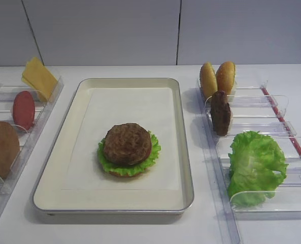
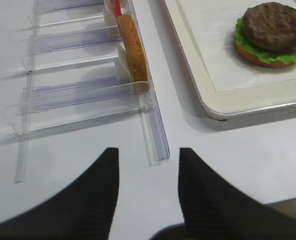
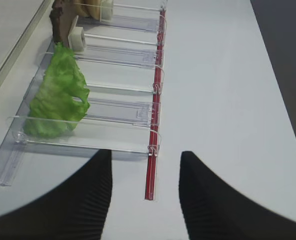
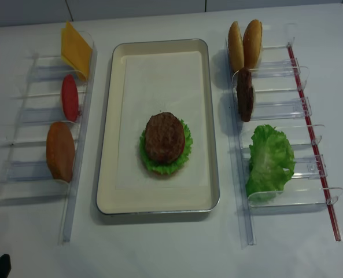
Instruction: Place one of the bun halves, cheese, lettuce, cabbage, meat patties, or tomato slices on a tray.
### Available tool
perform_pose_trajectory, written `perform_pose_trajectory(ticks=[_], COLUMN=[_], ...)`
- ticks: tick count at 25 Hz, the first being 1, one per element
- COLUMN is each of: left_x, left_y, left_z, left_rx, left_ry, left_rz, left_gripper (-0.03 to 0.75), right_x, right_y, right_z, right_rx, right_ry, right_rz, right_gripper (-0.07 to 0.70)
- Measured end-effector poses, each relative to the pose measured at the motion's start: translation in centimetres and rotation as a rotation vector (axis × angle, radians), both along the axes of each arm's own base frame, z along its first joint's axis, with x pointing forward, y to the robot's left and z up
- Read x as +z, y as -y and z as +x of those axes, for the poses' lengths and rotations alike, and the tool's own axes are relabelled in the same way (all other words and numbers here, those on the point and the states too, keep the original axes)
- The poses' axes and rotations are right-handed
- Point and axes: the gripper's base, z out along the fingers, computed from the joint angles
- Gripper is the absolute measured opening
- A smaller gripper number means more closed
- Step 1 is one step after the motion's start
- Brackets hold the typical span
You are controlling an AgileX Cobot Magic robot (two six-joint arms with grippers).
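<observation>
Your right gripper (image 3: 144, 200) hangs half-open and empty just short of the rack; the lettuce (image 3: 58, 100) lies ahead-left, nearer this arm than the left.

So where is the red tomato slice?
In the exterior high view, the tomato slice stands upright in the clear rack left of the tray, between the cheese behind and a bun half in front.

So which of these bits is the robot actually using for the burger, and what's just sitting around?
For the job:
- tray
- stack on it: bun, lettuce, patty
- spare patty
- buns
- brown bun
- tomato
- cheese
- spare lettuce

Just there:
- clear racks
- table
</observation>
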Motion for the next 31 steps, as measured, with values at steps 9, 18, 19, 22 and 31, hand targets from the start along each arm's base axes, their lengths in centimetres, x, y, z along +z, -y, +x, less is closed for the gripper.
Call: perform_pose_trajectory(ticks=[9,18,19,22,31], left_x=[0.00,0.00,0.00,0.00,0.00], left_y=[0.00,0.00,0.00,0.00,0.00], left_z=[0.00,0.00,0.00,0.00,0.00], left_rx=[0.000,0.000,0.000,0.000,0.000], left_ry=[0.000,0.000,0.000,0.000,0.000], left_rz=[0.000,0.000,0.000,0.000,0.000], left_gripper=[0.262,0.262,0.262,0.262,0.262], right_x=[0.00,0.00,0.00,0.00,0.00], right_y=[0.00,0.00,0.00,0.00,0.00], right_z=[0.00,0.00,0.00,0.00,0.00], right_rx=[0.000,0.000,0.000,0.000,0.000], right_ry=[0.000,0.000,0.000,0.000,0.000], right_rz=[0.000,0.000,0.000,0.000,0.000], right_gripper=[0.350,0.350,0.350,0.350,0.350])
